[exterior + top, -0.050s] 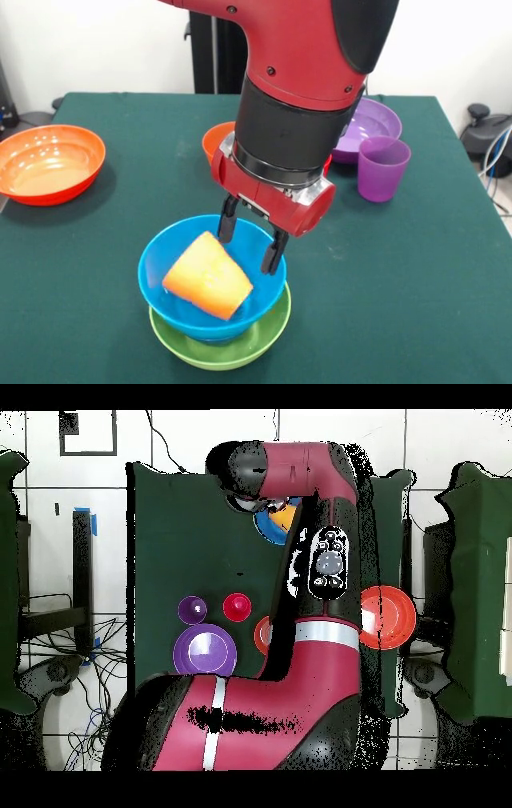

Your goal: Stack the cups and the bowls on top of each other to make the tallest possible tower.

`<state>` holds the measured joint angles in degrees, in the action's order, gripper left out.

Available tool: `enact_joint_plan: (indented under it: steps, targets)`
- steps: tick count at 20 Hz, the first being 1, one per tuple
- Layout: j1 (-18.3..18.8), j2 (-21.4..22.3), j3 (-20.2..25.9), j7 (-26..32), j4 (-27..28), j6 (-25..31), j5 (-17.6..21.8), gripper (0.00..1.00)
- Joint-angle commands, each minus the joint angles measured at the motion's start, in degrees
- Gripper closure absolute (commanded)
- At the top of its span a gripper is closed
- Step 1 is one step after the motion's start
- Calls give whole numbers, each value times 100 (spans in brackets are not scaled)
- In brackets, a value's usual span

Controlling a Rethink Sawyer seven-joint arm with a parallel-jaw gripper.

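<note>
An orange cup [207,276] lies tipped on its side inside a light blue bowl [165,258], which is nested in a lime green bowl [264,336] near the table's front edge. My gripper [248,254] hangs just above the blue bowl's back rim. It is open, with nothing between its fingers, and one finger [227,224] is close to the cup. In the overhead view the arm covers most of this pile; only a bit of the blue bowl [266,530] and the orange cup [285,515] shows.
A wide orange-red bowl [50,164] [388,617] sits at the left. A purple bowl [370,124] [205,651] and a purple cup [382,168] [192,610] stand at the right. A small orange bowl [214,140] and a red cup [237,606] are partly behind the arm.
</note>
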<state>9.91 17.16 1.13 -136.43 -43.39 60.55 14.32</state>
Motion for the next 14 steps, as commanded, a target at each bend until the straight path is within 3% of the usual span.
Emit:
enact_joint_plan:
  steps: [1,14]
  targets:
    - [-42,-125,348,1051,-167,571,139,0]
    - [-52,-113,321,1005,-151,628,149,0]
